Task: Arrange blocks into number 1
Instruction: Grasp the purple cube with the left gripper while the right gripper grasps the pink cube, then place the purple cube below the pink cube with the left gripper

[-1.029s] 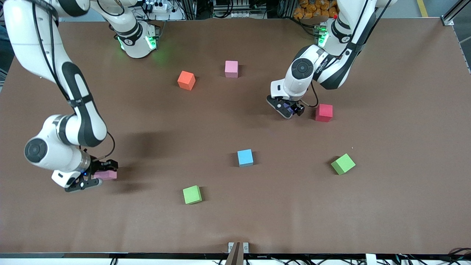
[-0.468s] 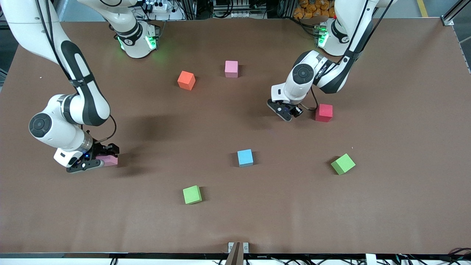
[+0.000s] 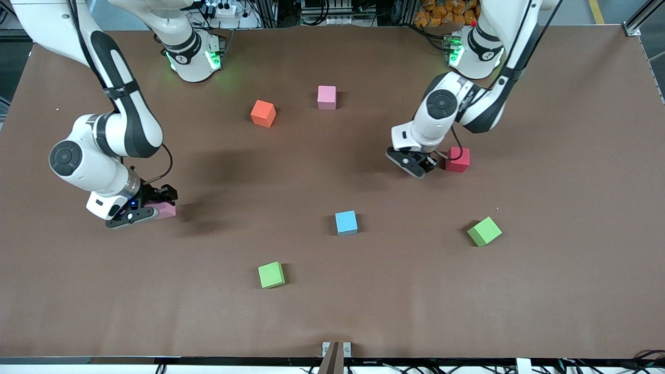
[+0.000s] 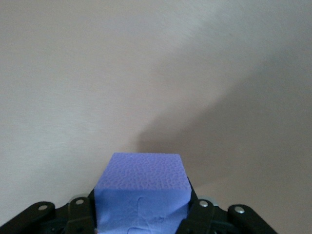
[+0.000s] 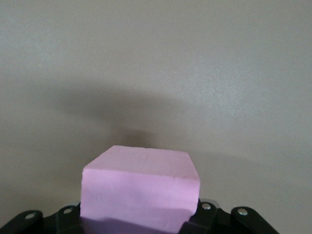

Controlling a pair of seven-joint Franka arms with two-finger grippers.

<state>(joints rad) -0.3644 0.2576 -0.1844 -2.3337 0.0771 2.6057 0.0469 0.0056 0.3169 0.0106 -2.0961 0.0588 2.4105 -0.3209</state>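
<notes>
My left gripper (image 3: 422, 165) is shut on a purple block (image 4: 141, 187), close beside the red block (image 3: 458, 159) and low over the table. My right gripper (image 3: 154, 211) is shut on a pink block (image 3: 167, 210), over bare table toward the right arm's end. In the right wrist view that pink block (image 5: 141, 187) fills the space between the jaws. Loose on the table lie an orange block (image 3: 263, 113), a second pink block (image 3: 327, 97), a light blue block (image 3: 346, 223) and two green blocks (image 3: 271, 275) (image 3: 484, 231).
The brown table (image 3: 545, 301) has wide bare stretches around the loose blocks. A small metal bracket (image 3: 336, 349) sits at the table edge nearest the front camera. Both arms' bases stand along the edge farthest from it.
The left gripper has shut on the purple block and shifted a little toward the red block. The right arm has carried its pink block toward the table's middle.
</notes>
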